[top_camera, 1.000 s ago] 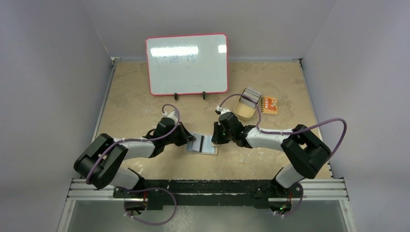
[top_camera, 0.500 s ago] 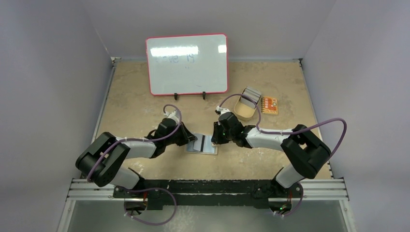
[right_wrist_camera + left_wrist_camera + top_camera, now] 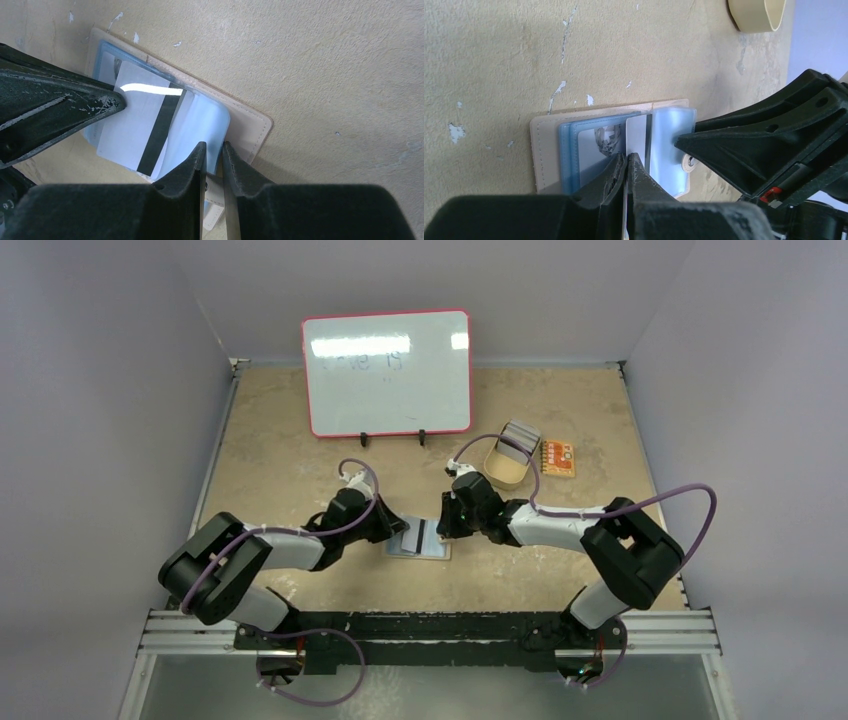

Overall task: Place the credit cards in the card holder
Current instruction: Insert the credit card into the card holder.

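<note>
The tan card holder [image 3: 438, 552] lies open between my grippers, its clear sleeves [image 3: 669, 145] up. My left gripper [image 3: 627, 157] is shut on a white credit card [image 3: 636, 135] with a black stripe [image 3: 160, 127], whose far end lies in among the sleeves. My right gripper [image 3: 214, 146] is slightly open around the free edge of a clear sleeve [image 3: 205, 125] at the holder's [image 3: 250, 127] right side. In the top view the left gripper [image 3: 398, 531] and right gripper [image 3: 446, 530] face each other across the holder. Several more cards [image 3: 520, 434] stand in the tan dish.
The tan oval dish [image 3: 500, 472] stands at the back right, an orange spiral notebook beside it. A red-framed whiteboard [image 3: 387, 372] stands at the back. The right gripper's black fingers [image 3: 749, 150] fill the right of the left wrist view.
My left gripper has eased slightly right toward the holder, sliding the striped card a little further over the sleeves. The right arm has not moved.
</note>
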